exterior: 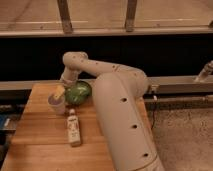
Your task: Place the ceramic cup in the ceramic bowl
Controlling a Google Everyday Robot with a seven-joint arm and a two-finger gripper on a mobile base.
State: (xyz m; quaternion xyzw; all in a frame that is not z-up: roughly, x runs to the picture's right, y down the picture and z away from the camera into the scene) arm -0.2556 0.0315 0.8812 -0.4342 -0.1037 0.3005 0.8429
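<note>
The ceramic cup [56, 104], small, pale and tapered, stands upright on the wooden table [40, 145] at its back left. The ceramic bowl [79, 93], green inside with a dark rim, sits on the table just right of the cup, close beside it. My gripper [60, 92] hangs from the white arm [120, 115] right at the cup's rim, on its right side, between cup and bowl. The gripper does not cover the rim.
A white labelled bottle [74, 129] lies on the table in front of the cup and bowl. The big white arm covers the table's right part. A dark ledge and rail [100, 32] run behind the table. Gravel floor [185, 135] lies to the right.
</note>
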